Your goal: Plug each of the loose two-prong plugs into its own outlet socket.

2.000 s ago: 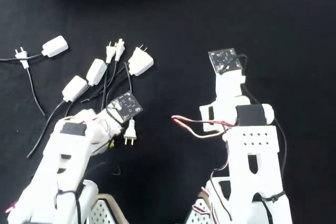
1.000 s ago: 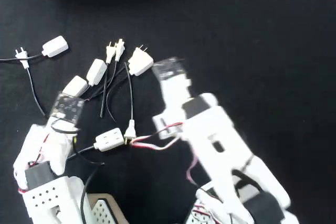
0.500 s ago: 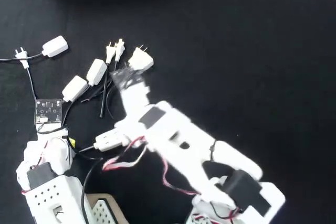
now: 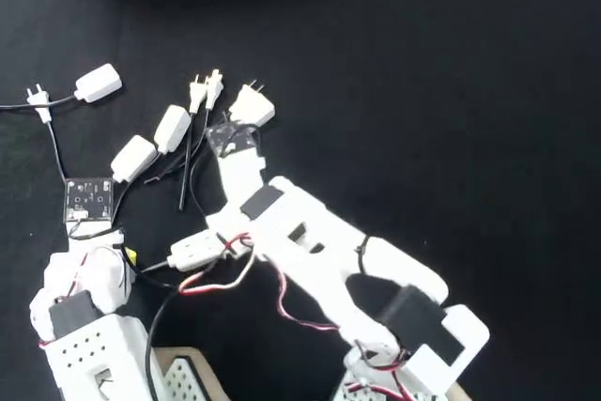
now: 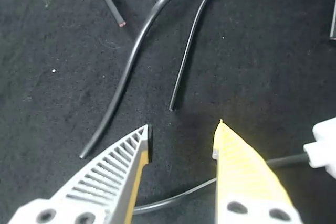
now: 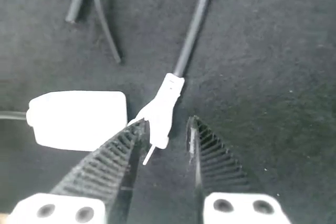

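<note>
A small white two-prong plug on a black cord lies between the fingers of my right gripper. That gripper is open; one finger touches the plug and the other stands off it. A white socket block lies right beside the plug. From above, the right arm stretches across over that socket block and hides the plug. My left gripper is open over bare mat and loose black cords. The left arm sits at the near left.
Three more white sockets and loose plugs lie at the back left. A white adapter lies near them. Tangled black cords run between them. A white socket end shows beside the left gripper.
The left arm pulled back to the near left, leaving the socket block on the mat. The right arm swung from the right side across to the plug beside it.
</note>
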Motion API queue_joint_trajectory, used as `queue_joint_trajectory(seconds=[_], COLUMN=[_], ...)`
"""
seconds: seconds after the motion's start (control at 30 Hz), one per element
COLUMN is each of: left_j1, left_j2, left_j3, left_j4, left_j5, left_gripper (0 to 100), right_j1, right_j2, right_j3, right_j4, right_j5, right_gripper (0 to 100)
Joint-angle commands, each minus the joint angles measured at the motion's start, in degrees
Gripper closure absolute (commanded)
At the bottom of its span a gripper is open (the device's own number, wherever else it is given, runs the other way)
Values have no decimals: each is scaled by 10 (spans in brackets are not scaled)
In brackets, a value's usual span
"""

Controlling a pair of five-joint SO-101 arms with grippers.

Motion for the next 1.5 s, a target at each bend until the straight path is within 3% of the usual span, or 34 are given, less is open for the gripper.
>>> queue_joint_trajectory(seconds=[0.0, 0.3, 0.6, 0.73, 0.87, 1.03, 1.23, 1.47], left_j1=[7, 7, 7, 7, 7, 7, 7, 7], left_j2=[-4, -4, -4, -4, -4, -4, -4, -4], left_j3=[-4, -4, -3, 1, 3, 3, 7, 8], left_j4=[-8, -8, -9, -11, -11, -11, -11, -12], left_j5=[4, 4, 4, 4, 3, -15, -16, -17], left_gripper=[798, 798, 798, 798, 798, 798, 798, 798], right_j1=[-5, -7, -9, -21, -4, 52, 214, 294], right_j2=[1, 91, 180, 187, 187, 175, 69, 22], right_j3=[-29, -59, -159, -182, -191, -202, -221, -198], right_j4=[-10, -34, 58, 111, 171, 229, 295, 227], right_j5=[-23, -33, -29, 11, 47, 170, 330, 519], right_gripper=[865, 864, 870, 988, 987, 986, 986, 983])
